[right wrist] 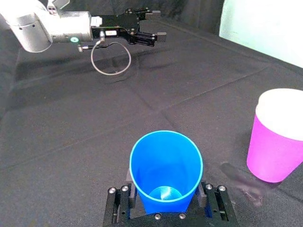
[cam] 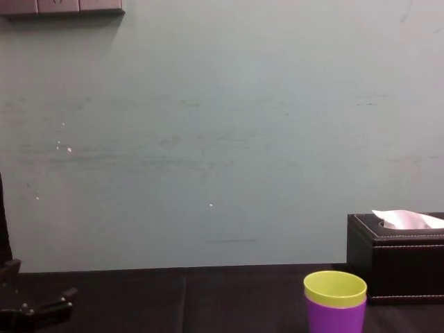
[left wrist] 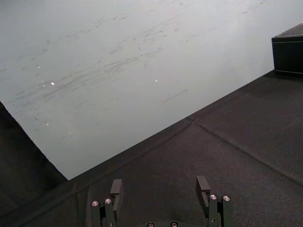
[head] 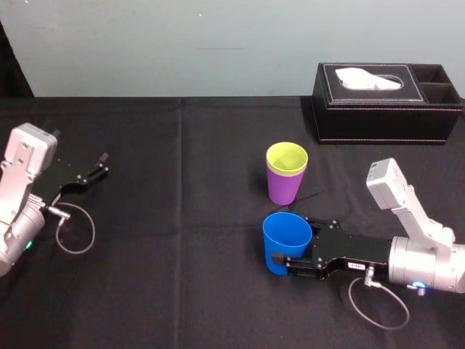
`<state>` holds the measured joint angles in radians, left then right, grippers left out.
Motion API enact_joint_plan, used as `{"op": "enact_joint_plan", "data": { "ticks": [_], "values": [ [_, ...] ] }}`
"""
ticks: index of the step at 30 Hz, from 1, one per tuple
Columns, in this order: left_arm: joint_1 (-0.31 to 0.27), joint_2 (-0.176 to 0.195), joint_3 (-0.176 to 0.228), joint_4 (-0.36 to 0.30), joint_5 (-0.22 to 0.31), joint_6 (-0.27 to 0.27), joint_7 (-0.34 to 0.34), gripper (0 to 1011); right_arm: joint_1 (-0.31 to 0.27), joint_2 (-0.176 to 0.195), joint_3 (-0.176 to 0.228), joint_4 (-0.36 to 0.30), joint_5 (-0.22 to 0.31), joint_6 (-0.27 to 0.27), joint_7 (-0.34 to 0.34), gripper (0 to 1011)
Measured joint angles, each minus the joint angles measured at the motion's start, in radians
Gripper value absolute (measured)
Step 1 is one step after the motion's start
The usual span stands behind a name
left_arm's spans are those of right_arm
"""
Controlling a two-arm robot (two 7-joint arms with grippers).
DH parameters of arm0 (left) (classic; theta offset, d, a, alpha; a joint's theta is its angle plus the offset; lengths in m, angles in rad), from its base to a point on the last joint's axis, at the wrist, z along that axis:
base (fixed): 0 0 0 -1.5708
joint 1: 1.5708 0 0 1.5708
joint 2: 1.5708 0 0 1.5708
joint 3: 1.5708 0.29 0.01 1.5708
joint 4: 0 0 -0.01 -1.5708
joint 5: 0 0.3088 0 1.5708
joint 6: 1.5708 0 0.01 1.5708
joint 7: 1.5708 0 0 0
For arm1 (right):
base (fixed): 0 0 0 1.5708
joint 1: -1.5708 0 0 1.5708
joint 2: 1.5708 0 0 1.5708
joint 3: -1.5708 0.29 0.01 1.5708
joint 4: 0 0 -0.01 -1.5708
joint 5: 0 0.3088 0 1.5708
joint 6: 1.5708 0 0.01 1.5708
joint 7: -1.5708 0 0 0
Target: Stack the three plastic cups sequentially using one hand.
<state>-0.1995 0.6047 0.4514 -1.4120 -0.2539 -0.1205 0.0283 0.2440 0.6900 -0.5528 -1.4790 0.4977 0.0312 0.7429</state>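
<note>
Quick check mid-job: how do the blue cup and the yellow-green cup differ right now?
The blue cup is gripped by the right end effector; the yellow-green cup is free. The blue cup is alone, while the yellow-green cup is nested in the purple cup. The blue cup is nearer the robot than the yellow-green cup. Both are upright, mouths up. The left end effector sits open at far left.
</note>
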Motion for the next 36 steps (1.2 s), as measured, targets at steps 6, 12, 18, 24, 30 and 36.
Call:
{"op": "enact_joint_plan", "data": {
  "ticks": [6,12,18,24,30,36],
  "values": [
    [0.0,0.0,0.0,0.0,0.0,0.0,0.0,1011,-0.011,0.008,0.024,-0.04,0.008,0.0,-0.026,715],
    [0.0,0.0,0.0,0.0,0.0,0.0,0.0,1011,-0.004,0.009,0.056,-0.09,0.039,0.026,-0.052,716],
    [0.0,0.0,0.0,0.0,0.0,0.0,0.0,1011,0.033,-0.005,0.079,-0.119,0.08,0.065,-0.073,715],
    [0.0,0.0,0.0,0.0,0.0,0.0,0.0,1011,0.075,-0.018,0.08,-0.127,0.076,0.094,-0.112,716],
    [0.0,0.0,0.0,0.0,0.0,0.0,0.0,1011,0.125,-0.044,0.068,-0.105,0.043,0.134,-0.162,716],
    [0.0,0.0,0.0,0.0,0.0,0.0,0.0,1011,0.169,-0.079,0.058,-0.058,0.017,0.162,-0.197,715]
  ]
}}
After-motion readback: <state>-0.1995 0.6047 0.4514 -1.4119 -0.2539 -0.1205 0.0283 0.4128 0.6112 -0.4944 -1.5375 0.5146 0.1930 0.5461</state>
